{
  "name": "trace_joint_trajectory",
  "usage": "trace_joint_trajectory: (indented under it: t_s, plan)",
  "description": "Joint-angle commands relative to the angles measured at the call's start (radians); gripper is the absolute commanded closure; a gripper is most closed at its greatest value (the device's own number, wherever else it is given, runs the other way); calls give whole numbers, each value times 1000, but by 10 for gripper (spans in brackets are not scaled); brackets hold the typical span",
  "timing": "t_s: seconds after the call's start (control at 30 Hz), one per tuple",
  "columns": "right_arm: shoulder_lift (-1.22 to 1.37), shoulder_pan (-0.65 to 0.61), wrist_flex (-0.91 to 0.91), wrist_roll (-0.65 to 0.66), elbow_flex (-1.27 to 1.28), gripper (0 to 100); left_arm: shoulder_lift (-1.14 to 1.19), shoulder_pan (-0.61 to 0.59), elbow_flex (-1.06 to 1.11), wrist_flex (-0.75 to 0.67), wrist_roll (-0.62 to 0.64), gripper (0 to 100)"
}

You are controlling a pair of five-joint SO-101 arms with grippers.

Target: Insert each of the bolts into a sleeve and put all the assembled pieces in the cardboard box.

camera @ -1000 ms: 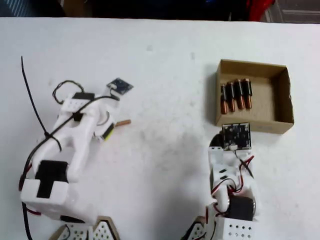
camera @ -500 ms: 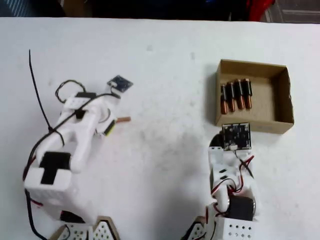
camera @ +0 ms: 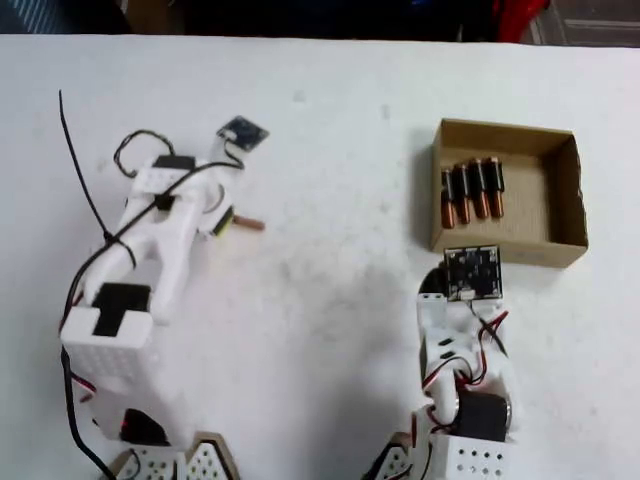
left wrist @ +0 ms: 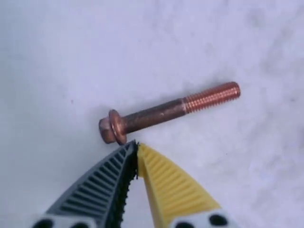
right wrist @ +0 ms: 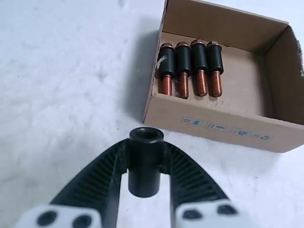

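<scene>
My left gripper (left wrist: 137, 148) is pinched closed, tips just beside the head of the copper bolt (left wrist: 166, 111) on open table (left wrist: 57, 47). My right gripper (right wrist: 145, 151) clamps a black sleeve (right wrist: 144, 173) upright near the cardboard box (right wrist: 213, 124); four assembled pieces (right wrist: 190, 66) lie inside.

A white table (camera: 330, 90) meets a dark room at its far edge, a red object (camera: 520, 18) beyond.

We see the left arm (camera: 150, 240) has swung toward the table's far edge. The bolt (camera: 249, 225) has shifted that way too, perhaps nudged by the left gripper (left wrist: 136, 145)
</scene>
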Motion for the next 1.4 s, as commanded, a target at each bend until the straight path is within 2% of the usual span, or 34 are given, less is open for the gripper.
trace_joint_trajectory:
  t_s: [0.0, 0.23, 0.7, 0.97, 1.27, 1.37]
  plan:
    - [-10, 5, -30, 11, -5, 981, -13, -7, -51, -3, 9, 976]
    - [-10, 5, -30, 11, -5, 981, -7, -7, -60, -6, 155, 973]
    - [-10, 5, -30, 11, -5, 981, 15, -4, -49, -89, 163, 973]
    - [-10, 5, -28, 11, -3, 981, 120, -4, -163, -64, 164, 973]
    - [-10, 5, -30, 11, -3, 981, 125, -1, -229, -58, 169, 973]
    - [-10, 5, -30, 11, -3, 981, 124, 1, -245, -21, 273, 976]
